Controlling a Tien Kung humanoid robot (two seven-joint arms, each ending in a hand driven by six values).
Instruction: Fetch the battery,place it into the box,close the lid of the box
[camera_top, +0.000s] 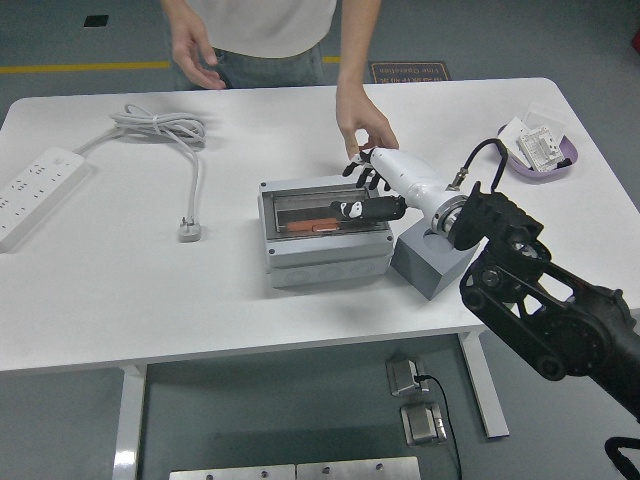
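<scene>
We count one robot hand (372, 190) in view, the right one, on a white forearm that comes in from the right behind a black arm (545, 300). Its dark fingers (362, 208) are extended over the right part of the box (325, 232); we cannot tell whether they grip anything.

There is one grey box, near the middle of the tabletop (120, 290), with its clear lid closed. Inside we see one orange object (312, 227), apparently the battery, lying at the bottom left of the window; the fingers are above and to the right of it. One grey block stands at the box's right side under the forearm.

We count two human hands. One hand (362, 127) hangs just beyond the box's far right corner, close to the robot fingers. The other hand (195, 50) is raised at the far edge, well apart from the box.

Other items: one power strip (35, 190) at the left edge, one coiled cord (160, 125) with its plug (189, 230) left of the box, and one purple tray (540, 150) holding small packets near the right edge.

Open room lies along the near edge and between plug and box; the box's right side is crowded.
</scene>
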